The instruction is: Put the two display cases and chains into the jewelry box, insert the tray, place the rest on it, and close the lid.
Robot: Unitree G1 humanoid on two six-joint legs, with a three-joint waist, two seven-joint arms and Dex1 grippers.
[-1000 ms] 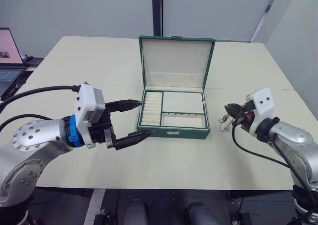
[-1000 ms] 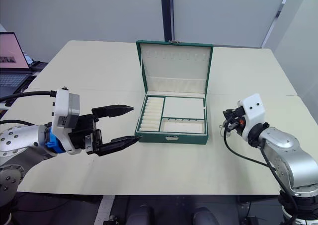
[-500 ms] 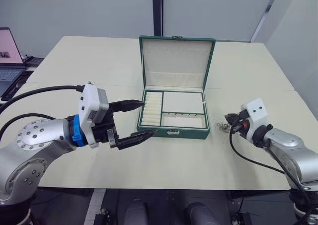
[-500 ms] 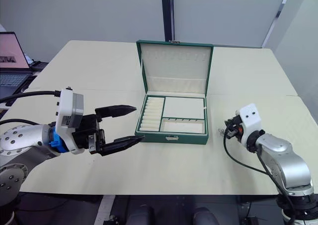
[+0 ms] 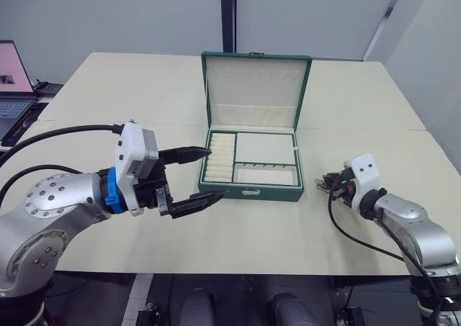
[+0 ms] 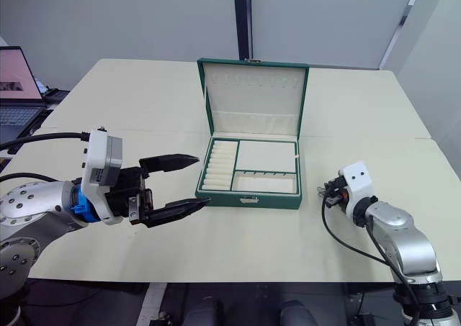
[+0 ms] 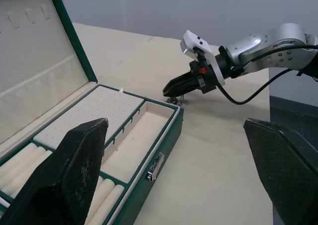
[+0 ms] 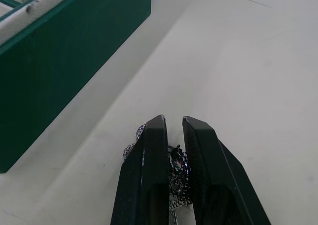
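The right gripper [image 8: 170, 135] has dropped from mid-air to the table [image 5: 238, 232] at the right of the frame, its fingers pinched on a small chain [image 8: 175, 165] that bunches on the surface just beside the jewelry box [image 5: 252, 191]. At lower left the left gripper [image 5: 210, 173] hangs before the box, fingers spread wide and empty. Centre frame, the box stands with lid [image 5: 256, 88] upright, its cream tray [image 5: 265, 148] bare.
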